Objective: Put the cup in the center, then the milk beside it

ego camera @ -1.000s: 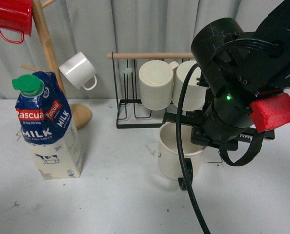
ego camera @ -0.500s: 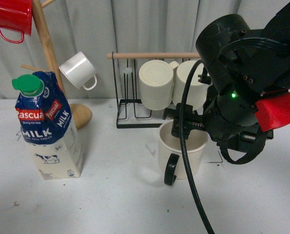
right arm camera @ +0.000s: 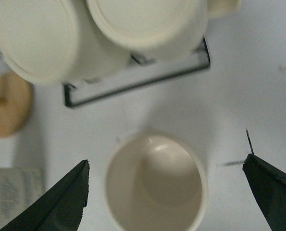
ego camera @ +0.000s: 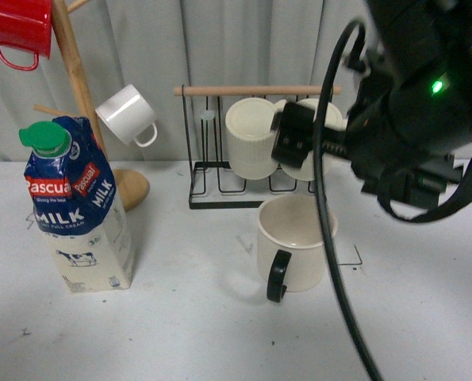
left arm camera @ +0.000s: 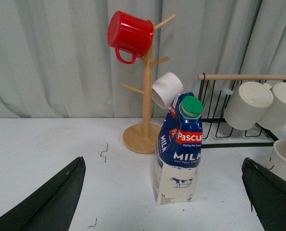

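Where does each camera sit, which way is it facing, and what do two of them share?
Front view: on the robot's body, facing the table; green-capped milk carton, wide cream black-handled cup; right arm fills upper right.
Left wrist view: low, level, facing the carton; left gripper's fingers spread.
Right wrist view: above, looking down into the cup; right gripper's fingers spread.
Shared: carton in front and left wrist; cup in front and right wrist.

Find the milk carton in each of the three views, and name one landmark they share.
Front view: the milk carton stands upright at the left of the table.
Left wrist view: mid-picture, just in front of the mug tree.
Right wrist view: only a printed sliver at the edge, apparently the carton.
Shared landmark: the mug tree's round wooden base.
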